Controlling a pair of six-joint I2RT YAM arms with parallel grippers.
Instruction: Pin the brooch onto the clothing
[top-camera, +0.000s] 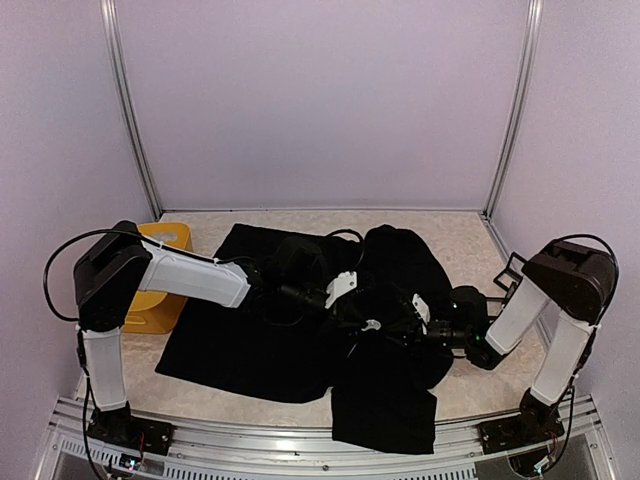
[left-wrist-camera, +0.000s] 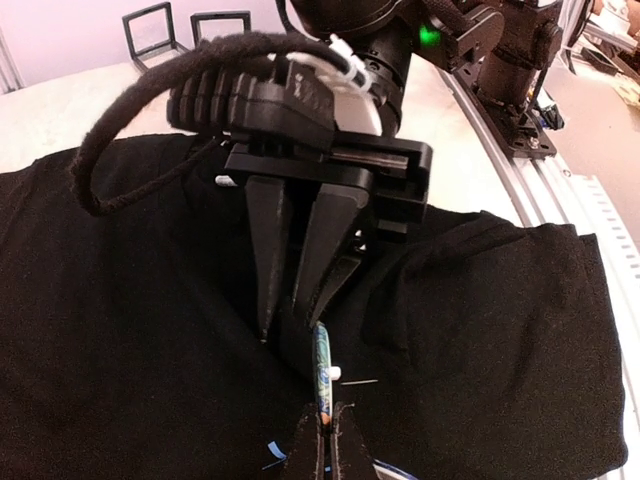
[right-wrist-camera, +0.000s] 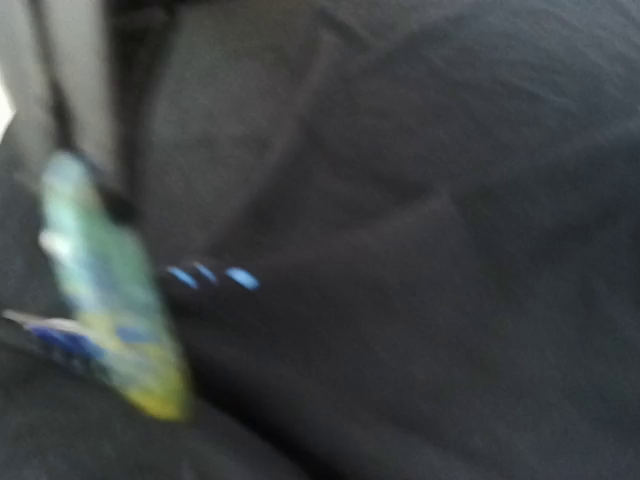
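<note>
Left wrist view: the left gripper (left-wrist-camera: 322, 428) is clamping its fingers (left-wrist-camera: 304, 448) on the lower edge of the brooch (left-wrist-camera: 322, 365), which is standing edge-on just above the black T-shirt (left-wrist-camera: 140, 330). The brooch is showing a thin green-and-blue rim, and a fine pin is sticking out sideways from it over the fabric. Facing it from above, the right gripper (left-wrist-camera: 290, 335) is pointing its two black fingers (left-wrist-camera: 265, 260) down at the cloth, drawn almost together, with the tips sitting just beside the top of the brooch. Whether they are pinching the fabric or touching the brooch, I cannot tell.

In the right wrist view, everything is blurring: the brooch (right-wrist-camera: 105, 290) is appearing as a green, blue and yellow slab at the left, and a small light-blue mark (right-wrist-camera: 212, 275) is showing on the T-shirt (right-wrist-camera: 430, 250) near it.

From the top external camera, the T-shirt (top-camera: 250, 350) is lying rumpled across the beige table (top-camera: 460, 245), one part hanging over the near edge. Both arms are reaching in over its middle, and a yellow box (top-camera: 165, 240) is sitting behind the left arm.
</note>
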